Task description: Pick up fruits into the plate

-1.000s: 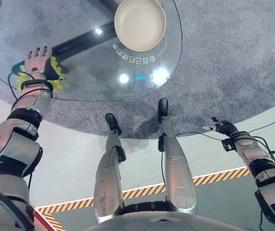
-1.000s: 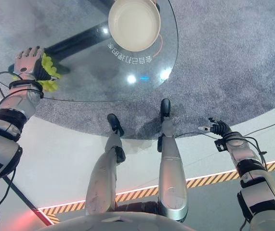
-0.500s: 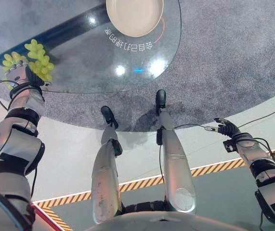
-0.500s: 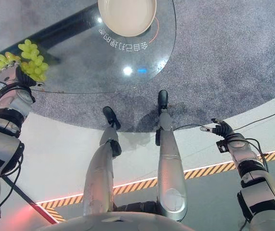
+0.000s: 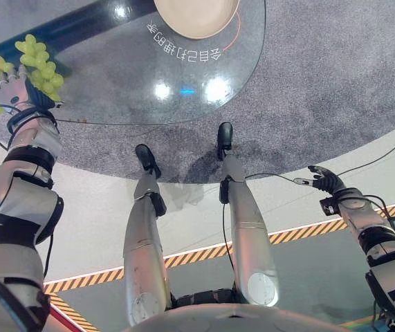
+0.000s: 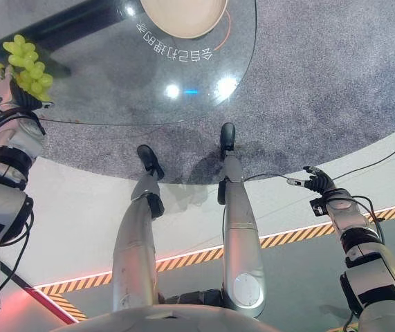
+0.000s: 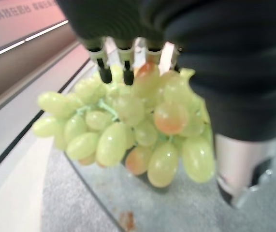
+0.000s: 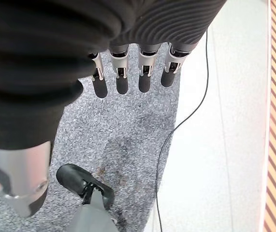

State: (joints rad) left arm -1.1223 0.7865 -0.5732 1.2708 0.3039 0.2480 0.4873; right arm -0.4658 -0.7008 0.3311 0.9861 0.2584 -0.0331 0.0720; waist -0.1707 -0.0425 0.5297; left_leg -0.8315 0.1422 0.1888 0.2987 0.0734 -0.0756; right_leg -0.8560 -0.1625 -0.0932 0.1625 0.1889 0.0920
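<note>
Eye views: the left hand (image 5: 12,90) is reaching open for the grape bunch (image 5: 37,61) at ten o'clock, resting on the glass table (image 5: 114,83), so it can travel toward the plate (image 5: 197,15) at twelve. Left wrist view: fingers (image 7: 109,60) are open over the bunch. Right wrist view: the right hand (image 8: 128,72) is idling, fingers straight, at four o'clock.

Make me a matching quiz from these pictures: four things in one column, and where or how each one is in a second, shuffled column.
Things:
1. grapes
2. plate
3. left hand
4. right hand

States:
A. open, idle over the floor beside the table
B. on the glass table, at its far side
C. open over the fruit at the table's left edge
D. green bunch, lying on the table under a hand

Pairs: 1-D, 2-B, 3-C, 4-A
</note>
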